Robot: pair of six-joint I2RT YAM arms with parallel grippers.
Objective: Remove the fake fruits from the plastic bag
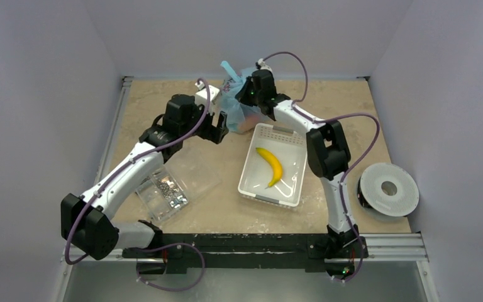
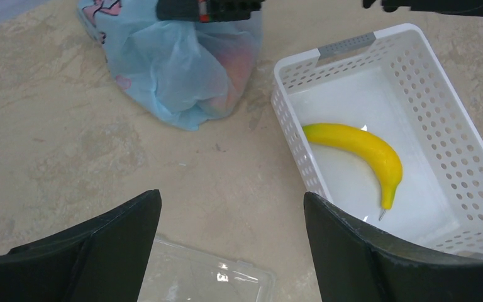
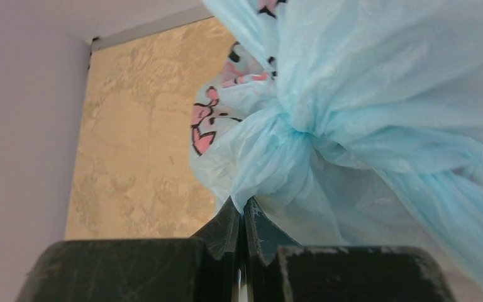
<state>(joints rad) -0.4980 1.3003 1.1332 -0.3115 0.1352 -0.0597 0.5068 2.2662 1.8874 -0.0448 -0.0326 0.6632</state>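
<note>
Bare tabletop (image 2: 56,145) left of basket (image 2: 346,45), open stretch reaching bag (image 2: 176,69) just beyond basket's far-left corner. Clear packet (image 1: 163,192) further left of basket, toward near edge. Banana (image 2: 358,148) lies in basket. Bag thin, light blue, crinkled, tied in knot on top; fruits (image 2: 236,63) inside show only as reddish blurs. Pink-and-black print on film, not readable. Right claw (image 3: 244,217) clenched, tips pinching film under knot. Left claw (image 2: 233,207) released, wide, above tabletop left of basket.
</note>
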